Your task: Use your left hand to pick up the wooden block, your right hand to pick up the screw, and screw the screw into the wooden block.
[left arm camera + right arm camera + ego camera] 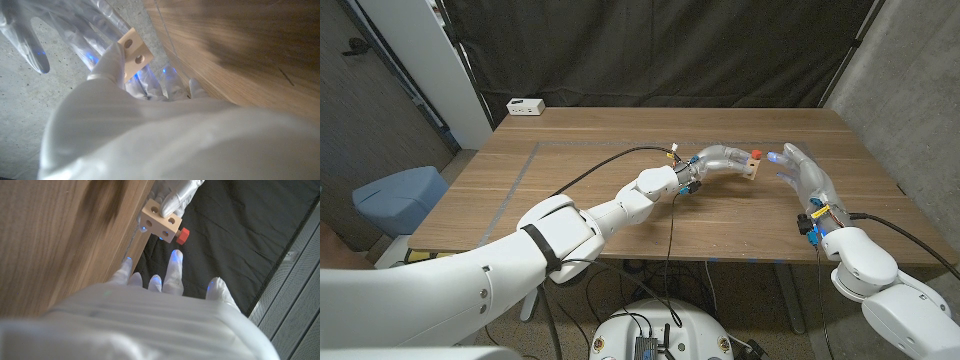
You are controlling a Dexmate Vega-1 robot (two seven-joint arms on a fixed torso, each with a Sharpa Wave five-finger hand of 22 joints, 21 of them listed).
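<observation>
My left hand (718, 160) has its fingers (176, 199) clamped on the wooden block (160, 219), held above the table (580, 160). The red screw (183, 235) sits in its side. Right hand (806, 172): fingers apart, empty, near. I judge driving nearly done; next, regrip the screw head and turn.

the head view looks down from above over both arms onto the wooden table (620, 190), taking in its whole top and the dark curtain behind. each wrist view sits close behind its own hand, looking along its palm past the table edge. all three share the wooden block (751, 166) (134, 51) (160, 221), seen from opposite sides.
</observation>
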